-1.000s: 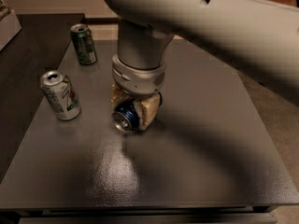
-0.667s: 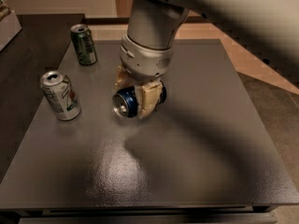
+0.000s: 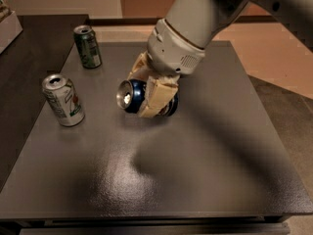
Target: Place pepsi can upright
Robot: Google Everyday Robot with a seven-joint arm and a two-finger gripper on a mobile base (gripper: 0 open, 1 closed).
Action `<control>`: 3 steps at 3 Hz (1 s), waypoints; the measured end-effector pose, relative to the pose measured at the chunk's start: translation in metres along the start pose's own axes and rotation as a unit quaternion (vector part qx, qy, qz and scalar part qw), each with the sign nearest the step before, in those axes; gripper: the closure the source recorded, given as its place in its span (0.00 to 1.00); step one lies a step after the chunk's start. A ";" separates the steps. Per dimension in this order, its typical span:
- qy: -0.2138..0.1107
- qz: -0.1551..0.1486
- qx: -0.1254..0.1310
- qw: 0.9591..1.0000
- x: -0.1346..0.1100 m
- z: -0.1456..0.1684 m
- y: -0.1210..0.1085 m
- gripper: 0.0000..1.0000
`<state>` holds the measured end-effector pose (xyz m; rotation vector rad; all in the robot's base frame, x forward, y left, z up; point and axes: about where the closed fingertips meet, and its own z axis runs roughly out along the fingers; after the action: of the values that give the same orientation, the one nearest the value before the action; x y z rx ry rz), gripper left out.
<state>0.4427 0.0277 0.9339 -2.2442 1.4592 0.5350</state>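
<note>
The pepsi can (image 3: 132,96) is dark blue with a silver top. It lies on its side in the air above the dark table (image 3: 205,151), its top facing left toward the camera. My gripper (image 3: 149,93) is shut on the pepsi can, its tan fingers (image 3: 155,98) clamped around the can's body. The can is held above the table's middle, its shadow below it.
A white-silver can (image 3: 63,100) with green and red marks stands upright at the left. A dark green can (image 3: 88,46) stands upright at the back left. A white box edge (image 3: 7,28) shows at the far left. The table's right edge drops to the floor.
My gripper has lifted the pepsi can off the table and tilted it, so its silver top now points more upward. The other two cans have not moved.
</note>
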 end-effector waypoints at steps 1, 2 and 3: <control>-0.079 0.060 0.028 0.995 0.000 -0.004 0.010 1.00; -0.151 0.111 0.040 0.981 0.004 -0.004 0.013 1.00; -0.213 0.150 0.041 0.965 0.006 -0.006 0.016 1.00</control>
<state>0.4312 0.0142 0.9337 -1.7099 1.5545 0.9646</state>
